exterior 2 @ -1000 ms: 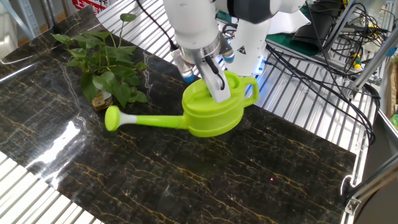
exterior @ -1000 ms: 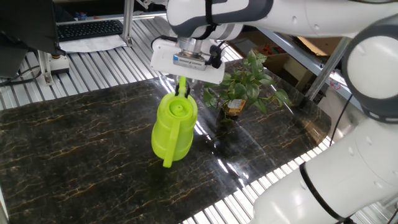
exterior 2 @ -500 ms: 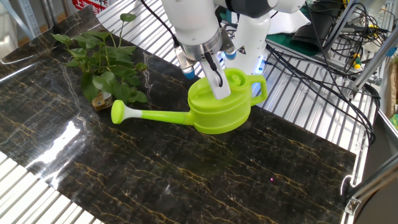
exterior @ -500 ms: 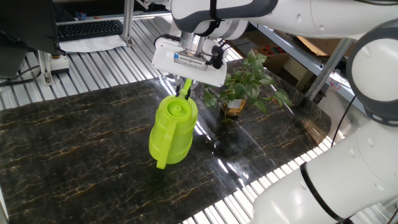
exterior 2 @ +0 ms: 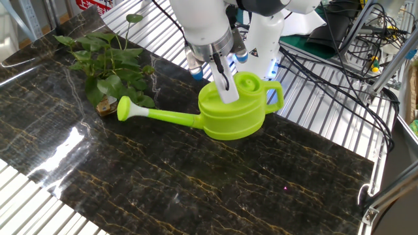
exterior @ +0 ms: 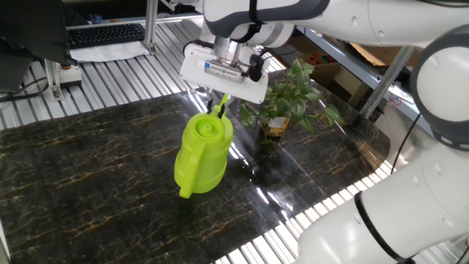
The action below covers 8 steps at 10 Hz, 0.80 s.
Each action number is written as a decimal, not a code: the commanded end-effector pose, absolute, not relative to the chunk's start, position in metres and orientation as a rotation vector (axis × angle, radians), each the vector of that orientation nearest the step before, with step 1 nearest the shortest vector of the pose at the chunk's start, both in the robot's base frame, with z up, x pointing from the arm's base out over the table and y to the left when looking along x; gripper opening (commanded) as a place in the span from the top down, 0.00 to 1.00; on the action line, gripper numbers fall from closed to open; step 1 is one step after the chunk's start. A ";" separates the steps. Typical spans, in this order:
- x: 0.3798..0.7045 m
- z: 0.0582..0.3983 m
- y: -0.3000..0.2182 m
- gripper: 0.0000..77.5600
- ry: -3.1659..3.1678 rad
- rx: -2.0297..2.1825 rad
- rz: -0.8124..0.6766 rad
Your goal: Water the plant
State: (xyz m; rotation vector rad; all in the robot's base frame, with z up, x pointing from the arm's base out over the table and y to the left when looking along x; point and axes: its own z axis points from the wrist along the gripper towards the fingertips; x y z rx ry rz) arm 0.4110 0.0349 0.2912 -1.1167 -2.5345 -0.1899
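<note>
gripper [exterior 2: 225, 83] clamped on can's top handle | can [exterior 2: 228, 114]: glossy lime plastic, long spout with flared rose beside plant [exterior 2: 108, 72] | plant: broad pointed leaves | table [exterior 2: 196, 176]: dark veined marble

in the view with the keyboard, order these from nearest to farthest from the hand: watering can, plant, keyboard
1. Lime-green plastic watering can, held by the hand.
2. Leafy green potted plant, just right of it.
3. Black keyboard, far at upper left.

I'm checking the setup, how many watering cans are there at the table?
1. The lime-green watering can hangs above the table, held by the gripper, its spout toward the plant. None seems hidden.
</note>
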 end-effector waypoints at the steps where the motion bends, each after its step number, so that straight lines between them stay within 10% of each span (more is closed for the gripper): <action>1: 0.410 0.296 0.035 0.99 -2.490 -1.236 -0.222; 8: 0.403 0.315 0.030 0.99 -2.461 -1.350 -0.287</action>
